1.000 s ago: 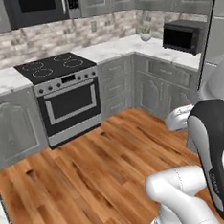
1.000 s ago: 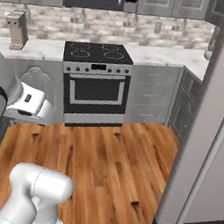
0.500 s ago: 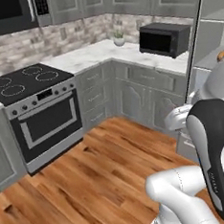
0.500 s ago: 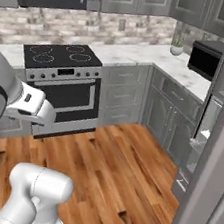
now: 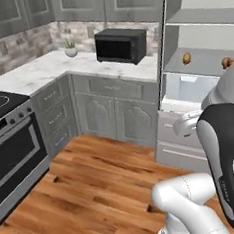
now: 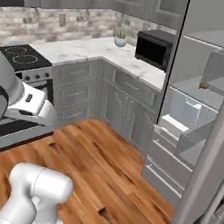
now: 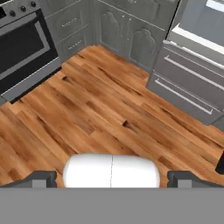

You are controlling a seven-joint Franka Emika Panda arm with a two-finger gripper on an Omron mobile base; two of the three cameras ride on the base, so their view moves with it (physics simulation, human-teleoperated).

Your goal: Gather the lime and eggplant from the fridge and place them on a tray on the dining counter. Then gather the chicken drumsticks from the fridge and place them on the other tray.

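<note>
The fridge (image 5: 204,56) stands open at the right of the left base view, and on its middle shelf (image 5: 200,66) sit 2 small brownish items (image 5: 186,58), one near the shelf's left end and one (image 5: 228,62) toward the right, partly hidden by the arm; they are too small to say whether they are drumsticks, the lime or the eggplant, and neither shows a readable long axis. In the right base view one small brown thing (image 6: 204,86) shows on the same shelf, behind the open fridge door (image 6: 215,148). Below the shelf come a clear bin (image 5: 189,90) and the pull-out drawers (image 7: 188,83). The gripper (image 7: 112,177) points down at bare wood floor (image 7: 100,118), its jaws spread wide and empty, with the drawers ahead and to the right in the hand view. So the goods seem to lie up and to the right of the gripper, well apart from it, and the hand would need to rise and turn toward the shelf. The floor gives open room; the door's edge on the right and the counter corner (image 5: 135,69) with the microwave (image 5: 121,46) on the left bound the approach.
</note>
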